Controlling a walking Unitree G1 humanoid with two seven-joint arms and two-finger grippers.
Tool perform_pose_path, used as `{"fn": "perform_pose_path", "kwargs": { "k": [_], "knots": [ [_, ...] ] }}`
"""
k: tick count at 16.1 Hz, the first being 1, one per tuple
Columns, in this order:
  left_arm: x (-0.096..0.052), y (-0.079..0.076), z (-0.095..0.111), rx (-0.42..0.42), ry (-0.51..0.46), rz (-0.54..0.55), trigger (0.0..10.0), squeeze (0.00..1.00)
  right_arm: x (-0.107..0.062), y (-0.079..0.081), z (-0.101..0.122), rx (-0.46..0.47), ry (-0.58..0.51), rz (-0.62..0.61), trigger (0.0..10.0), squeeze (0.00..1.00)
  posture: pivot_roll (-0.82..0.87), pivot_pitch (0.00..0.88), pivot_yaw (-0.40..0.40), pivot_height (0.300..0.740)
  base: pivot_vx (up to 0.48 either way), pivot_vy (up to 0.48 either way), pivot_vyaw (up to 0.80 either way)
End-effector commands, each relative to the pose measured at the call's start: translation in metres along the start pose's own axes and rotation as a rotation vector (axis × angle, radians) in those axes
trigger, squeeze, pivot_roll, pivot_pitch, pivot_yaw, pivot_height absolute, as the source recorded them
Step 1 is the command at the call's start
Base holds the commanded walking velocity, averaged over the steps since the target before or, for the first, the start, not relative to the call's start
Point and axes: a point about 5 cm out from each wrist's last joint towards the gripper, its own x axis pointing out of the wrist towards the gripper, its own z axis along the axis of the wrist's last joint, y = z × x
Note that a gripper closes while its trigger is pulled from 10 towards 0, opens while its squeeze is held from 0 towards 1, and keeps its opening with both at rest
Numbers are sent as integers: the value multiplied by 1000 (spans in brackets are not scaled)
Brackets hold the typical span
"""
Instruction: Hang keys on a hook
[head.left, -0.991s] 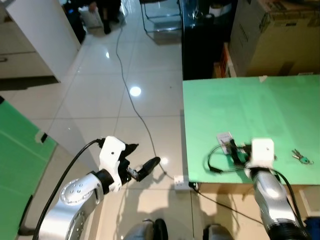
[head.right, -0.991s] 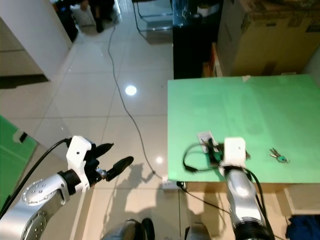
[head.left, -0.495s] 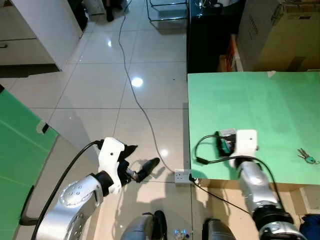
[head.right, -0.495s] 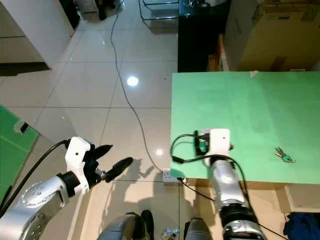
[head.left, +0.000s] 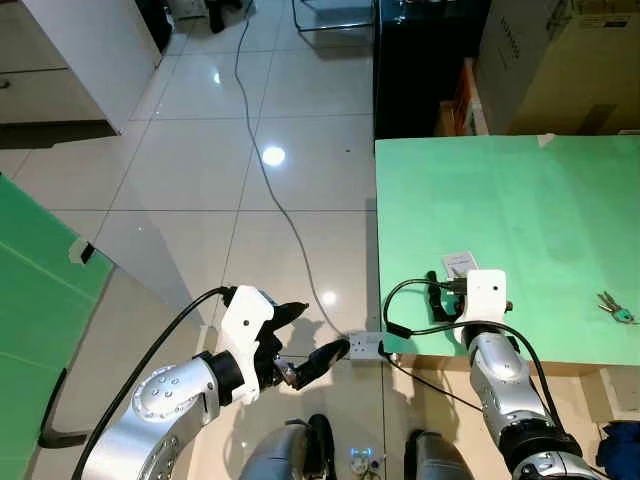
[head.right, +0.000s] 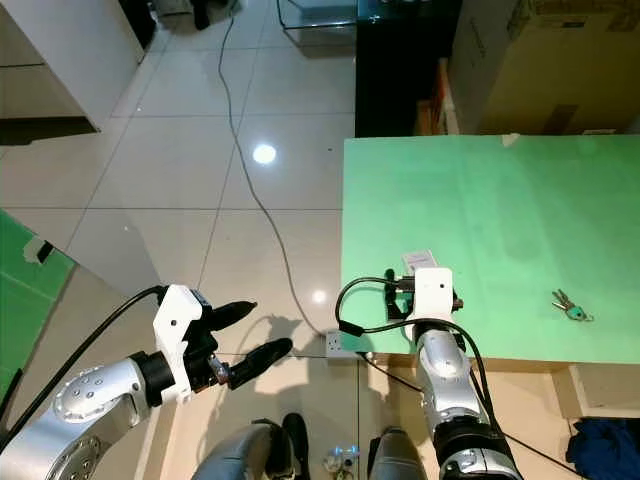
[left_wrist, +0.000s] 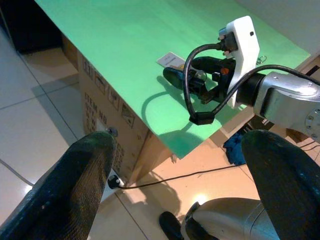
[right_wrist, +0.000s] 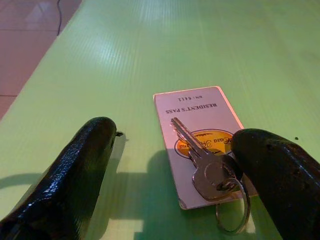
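The right end effector (right_wrist: 170, 165) is held low over the green counter (head.left: 520, 200) near its front edge, fingers spread wide. Between them lie the keys (right_wrist: 210, 172) on a ring, resting on a white pass card (right_wrist: 200, 130); the key head is just beside one finger (right_wrist: 280, 165). Nothing is gripped. The left end effector (head.left: 305, 345) is spread over the tiled floor (head.left: 200, 150), empty. A second key set (head.left: 612, 308) lies well apart, near the counter's right edge.
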Motion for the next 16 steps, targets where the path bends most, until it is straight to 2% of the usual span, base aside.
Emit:
{"fn": "perform_pose_path", "kwargs": {
  "k": [1, 8, 9, 10, 11, 16],
  "knots": [
    [-2, 2, -2, 1, 14, 5, 10000, 0, -4, 0, -8, 6, 24, -6, 10000, 0, 13, 236, 135, 724, 0, 0, 0],
    [-2, 2, -3, 3, 11, 11, 10000, 0, -3, 6, -10, 31, 44, -30, 10000, 0, 16, 229, 135, 724, 0, 0, 0],
    [-2, 2, -3, 4, 11, 11, 10000, 0, -3, 5, -10, 34, 42, -51, 8706, 0, 13, 220, 132, 724, 0, 0, 0],
    [-2, 2, -4, 5, 12, 8, 10000, 0, -4, 4, -9, 38, 39, -69, 4941, 0, 12, 215, 131, 724, 0, 0, 0],
    [-2, 2, -4, 5, 12, 8, 10000, 0, -5, 3, -9, 37, 38, -80, 0, 0, 11, 212, 131, 724, 0, 0, 0],
    [1, 3, -4, 9, 10, 3, 10000, 0, -9, 3, -14, 22, 47, -131, 0, 0, 3, 192, 130, 724, 0, 0, 0]
  ]
}}
